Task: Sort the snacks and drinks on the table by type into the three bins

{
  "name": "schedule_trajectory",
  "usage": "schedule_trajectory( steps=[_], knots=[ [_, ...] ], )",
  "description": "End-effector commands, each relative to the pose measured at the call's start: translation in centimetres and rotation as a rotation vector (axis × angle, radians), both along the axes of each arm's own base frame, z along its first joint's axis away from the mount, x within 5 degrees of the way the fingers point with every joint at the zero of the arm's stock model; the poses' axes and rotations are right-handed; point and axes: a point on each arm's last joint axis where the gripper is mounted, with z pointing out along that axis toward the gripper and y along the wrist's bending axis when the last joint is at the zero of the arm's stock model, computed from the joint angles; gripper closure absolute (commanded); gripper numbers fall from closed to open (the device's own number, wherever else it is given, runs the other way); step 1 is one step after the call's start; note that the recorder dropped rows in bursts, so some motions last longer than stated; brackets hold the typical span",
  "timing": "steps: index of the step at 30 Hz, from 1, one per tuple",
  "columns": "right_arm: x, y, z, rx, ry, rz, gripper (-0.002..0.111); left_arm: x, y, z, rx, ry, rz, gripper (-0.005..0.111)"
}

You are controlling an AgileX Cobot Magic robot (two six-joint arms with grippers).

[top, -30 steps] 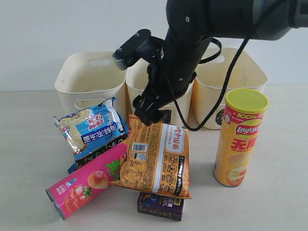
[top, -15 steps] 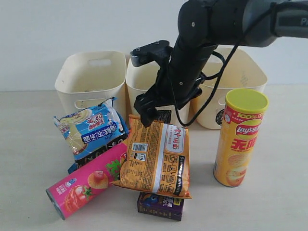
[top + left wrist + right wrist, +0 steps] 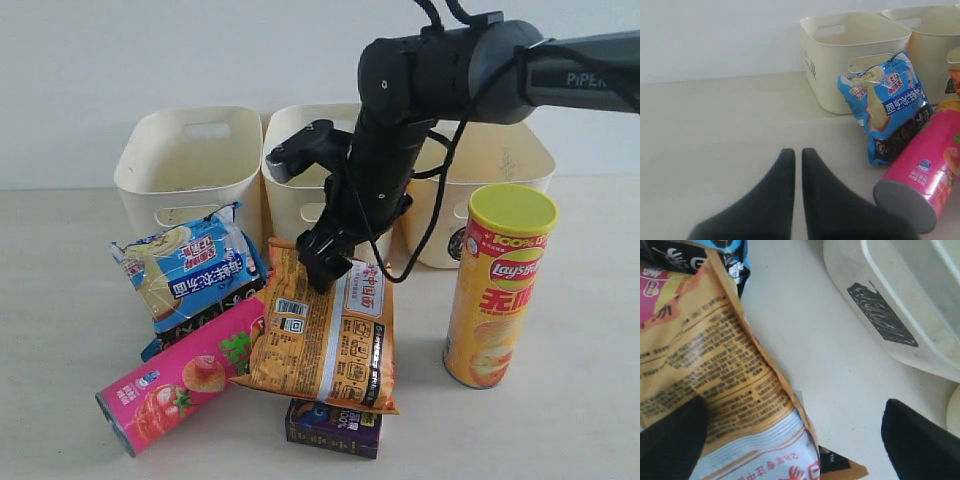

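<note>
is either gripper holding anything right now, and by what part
Nothing is held. The right gripper is open at the top edge of the orange bag; the left gripper is shut on nothing.

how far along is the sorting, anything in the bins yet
Done: nothing shows inside the three bins. In hand: the right gripper is open, jaws astride the top edge of the orange bag, not closed on it; the left gripper is shut, well above the table. Left: the orange bag, blue-white bag, pink tube, yellow tube and purple carton all lie outside the bins.
</note>
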Motion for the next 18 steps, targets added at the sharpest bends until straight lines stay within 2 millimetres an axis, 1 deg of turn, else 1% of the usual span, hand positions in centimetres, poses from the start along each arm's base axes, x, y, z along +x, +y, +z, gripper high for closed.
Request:
schedule_trajectory(
  steps=[1,3,6,9,11,14,16,18],
  knots=[
    [0.5,-1.0,0.2,-0.010,0.010,0.024,0.023,0.0,0.0,0.2,-0.009,-0.012,0.000,0.102],
    [0.4,-1.5,0.2,0.005,0.069,0.037,0.023,0.0,0.0,0.2,-0.009,-0.012,0.000,0.102],
    [0.0,-1.9,1.3,0.080,0.128,0.025,0.028,0.0,0.0,0.2,-0.009,-0.012,0.000,0.102],
    [0.1,-1.8,2.7,0.171,0.113,-0.100,0.036,0.0,0.0,0.2,-0.009,-0.012,0.000,0.102],
    [-0.1,-1.8,3.4,0.202,0.116,-0.156,0.037,0.0,0.0,0.2,-0.009,-0.012,0.000,0.102],
    [-0.6,-1.9,4.4,0.221,0.125,-0.191,0.037,0.0,0.0,0.2,-0.009,-0.012,0.000,0.102],
    [-1.1,-1.9,4.8,0.209,0.145,-0.181,0.037,0.0,0.0,0.2,-0.009,-0.012,0.000,0.102],
    [-2.1,-1.4,5.1,0.181,0.180,-0.142,0.037,0.0,0.0,0.2,-0.009,-0.012,0.000,0.102]
  ],
)
